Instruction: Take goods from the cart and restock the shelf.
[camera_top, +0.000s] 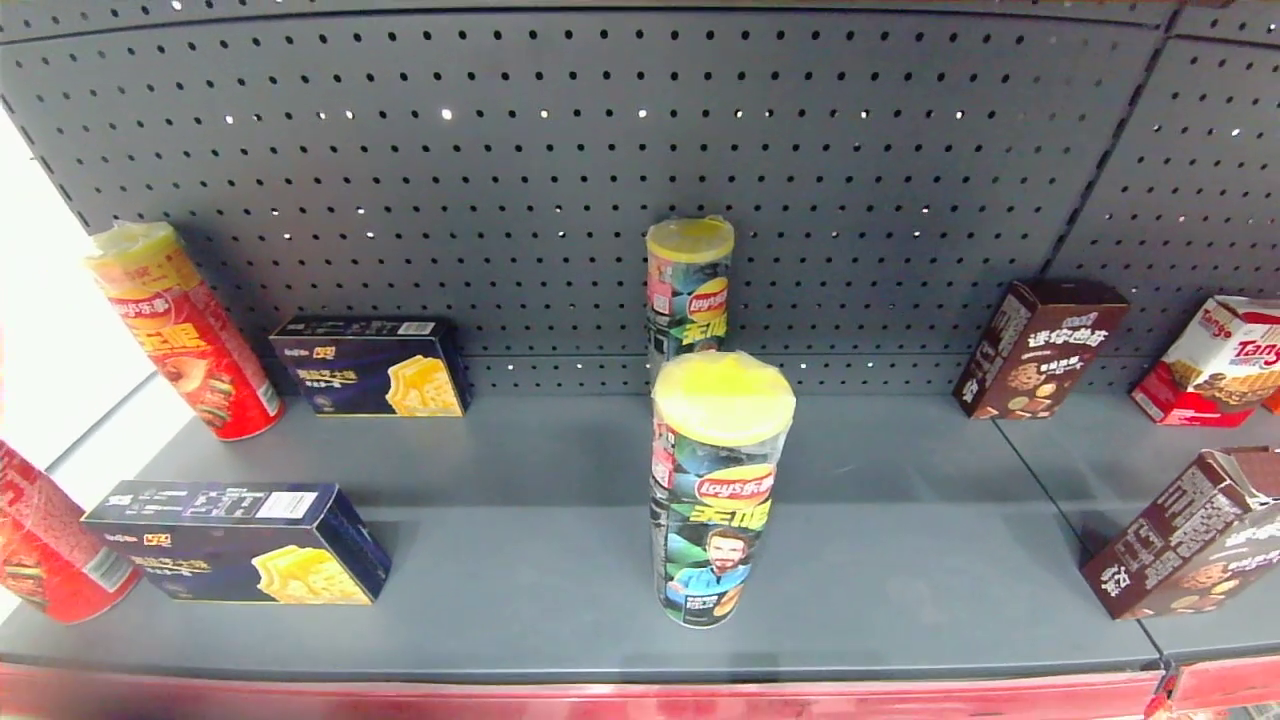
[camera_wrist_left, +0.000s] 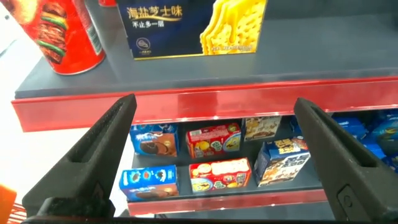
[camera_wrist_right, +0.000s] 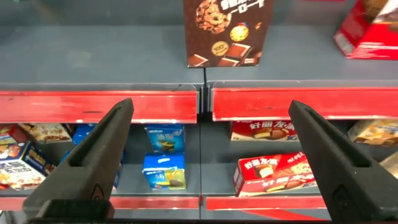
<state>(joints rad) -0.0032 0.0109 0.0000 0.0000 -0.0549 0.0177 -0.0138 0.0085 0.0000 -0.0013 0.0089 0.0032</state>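
While four cans (camera_top: 722, 490) (camera_top: 688, 285) (camera_top: 185, 330) (camera_top: 45, 550) stand, two navy boxes (camera_top: 240, 545) (camera_top: 372, 367)

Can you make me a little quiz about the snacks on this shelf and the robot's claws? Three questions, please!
1. True or false: the left gripper is holding a snack box.
2. What colour are the lids on the two tall chip cans standing in the middle of the shelf? A red, B yellow, C blue.
3. Count them: how many dark blue cracker boxes sit on that shelf in the head view?
Key: 1 false, it is open and empty. 2 B. 3 two.
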